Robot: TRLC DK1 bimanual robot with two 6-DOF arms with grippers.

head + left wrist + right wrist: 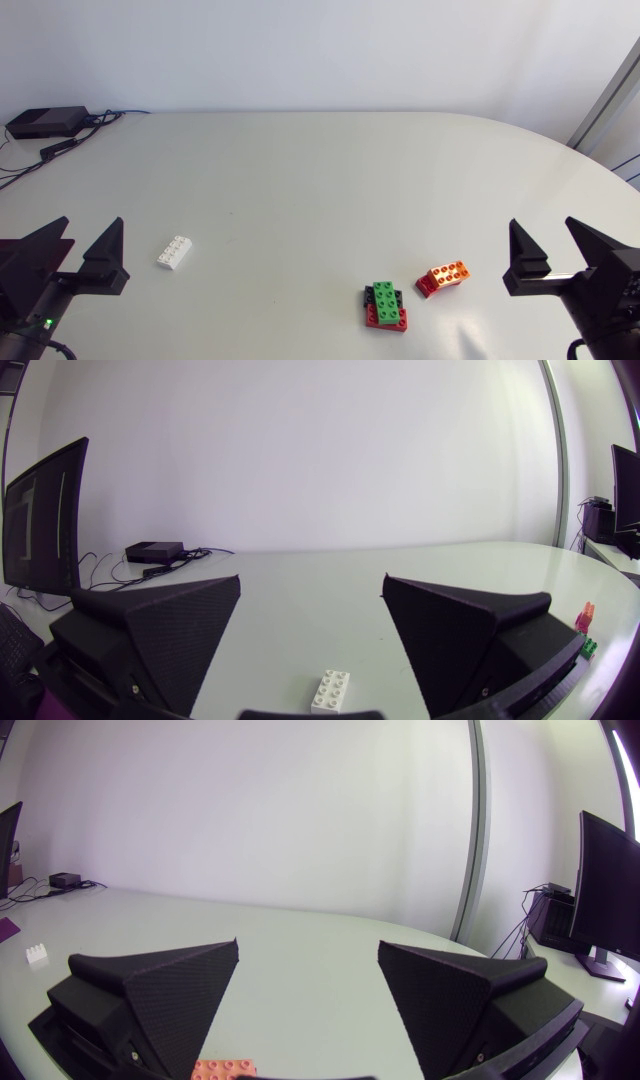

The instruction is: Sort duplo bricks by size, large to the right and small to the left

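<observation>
White brick (175, 253) lies at the table's (320, 180) 8 o'clock, green-topped stack (385, 303) at 5, orange brick (446, 273) at 4; left gripper (92, 230) and right gripper (543, 230) gape, gripping nothing

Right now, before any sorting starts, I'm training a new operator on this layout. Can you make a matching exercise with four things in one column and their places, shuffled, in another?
Things
1. white plastic brick
2. green plastic brick
3. orange plastic brick
4. flat black box

Places
A. stacked on the black and red bricks
B. far left corner of the table
C. alone, near the left gripper
D. closest to the right gripper

Pairs: 1-C, 2-A, 3-D, 4-B
</observation>
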